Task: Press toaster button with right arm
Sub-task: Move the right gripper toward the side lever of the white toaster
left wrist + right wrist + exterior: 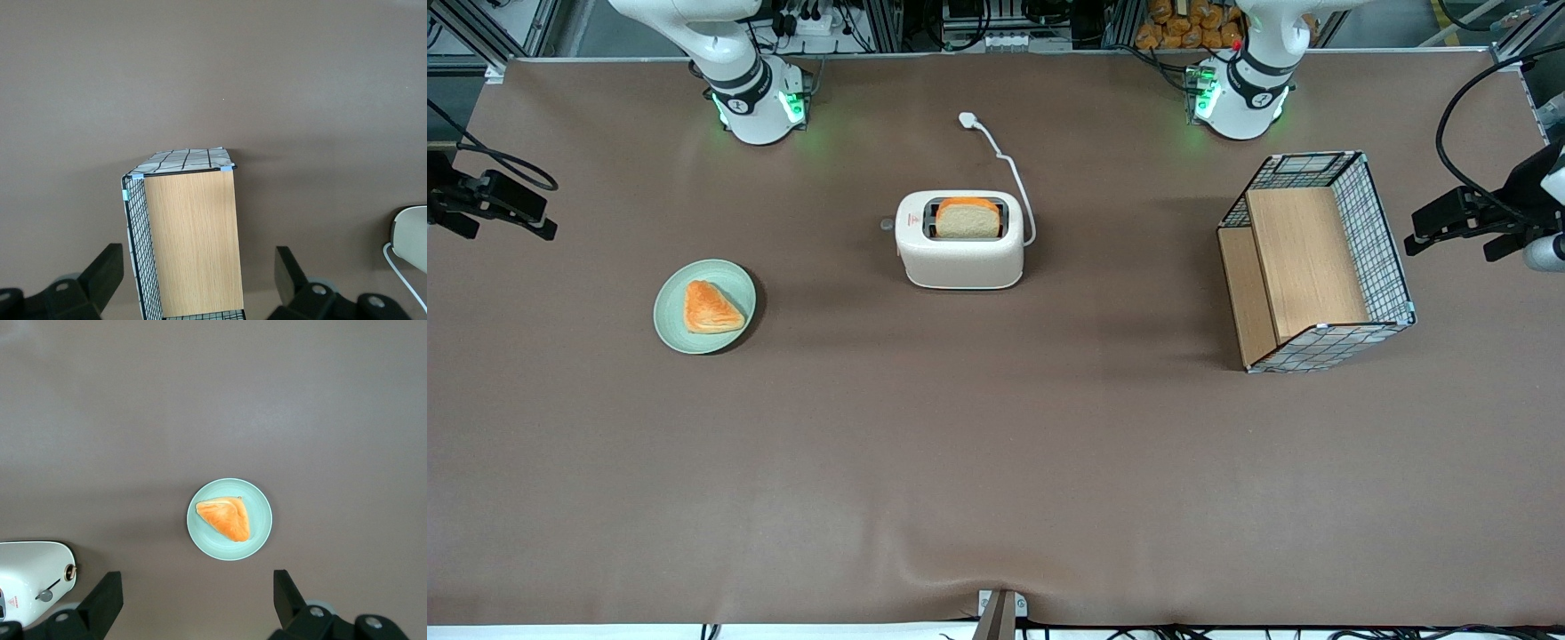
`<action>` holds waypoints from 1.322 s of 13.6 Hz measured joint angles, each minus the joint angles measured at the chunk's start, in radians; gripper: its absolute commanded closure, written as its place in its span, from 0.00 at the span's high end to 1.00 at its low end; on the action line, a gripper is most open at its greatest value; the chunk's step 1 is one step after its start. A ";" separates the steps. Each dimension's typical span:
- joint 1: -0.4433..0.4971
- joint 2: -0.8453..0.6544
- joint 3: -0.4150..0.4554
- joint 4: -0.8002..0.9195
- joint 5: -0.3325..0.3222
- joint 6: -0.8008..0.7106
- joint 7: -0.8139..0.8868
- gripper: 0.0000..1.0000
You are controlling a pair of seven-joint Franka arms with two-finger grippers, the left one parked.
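Two fingers [105, 595] to log on the gripper [193, 607]: spread wide apart, gripping nothing, touching nothing. Find the gripper [534, 218] hanging above the brown table [996, 462] at the working arm's end, with the right arm [729, 62] rising from its base by the table edge farthest from the front camera.

Locate the toaster [960, 240] well apart from the gripper, toward the parked arm's end, standing upright near the middle of the table. See one slice of bread [967, 218] standing in its top slot. Note the toaster button [887, 224], a small grey knob, sticking out of the narrow end that faces the gripper; well clear of the fingers. In the right wrist view, catch only that end of the toaster [30, 577], with the knob [45, 595] close beside one finger in the picture.

Record a pale green plate [734, 271] between gripper and toaster, nearer to the front camera than both, carrying one orange pastry [711, 308]. Looks directly down on that plate [260, 497] from the wrist camera.

Trace a white cord [1009, 169] from the toaster to a plug [967, 118] lying on the table, farther from the front camera.

Mark a wire basket with wooden panels [1316, 258] farthest from the gripper, at the parked arm's end.
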 measured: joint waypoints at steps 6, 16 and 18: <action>0.000 0.006 0.000 0.002 0.000 0.000 0.000 1.00; 0.037 0.036 0.006 -0.033 0.040 -0.116 0.000 0.74; 0.054 0.037 0.006 -0.077 0.077 -0.124 0.000 0.39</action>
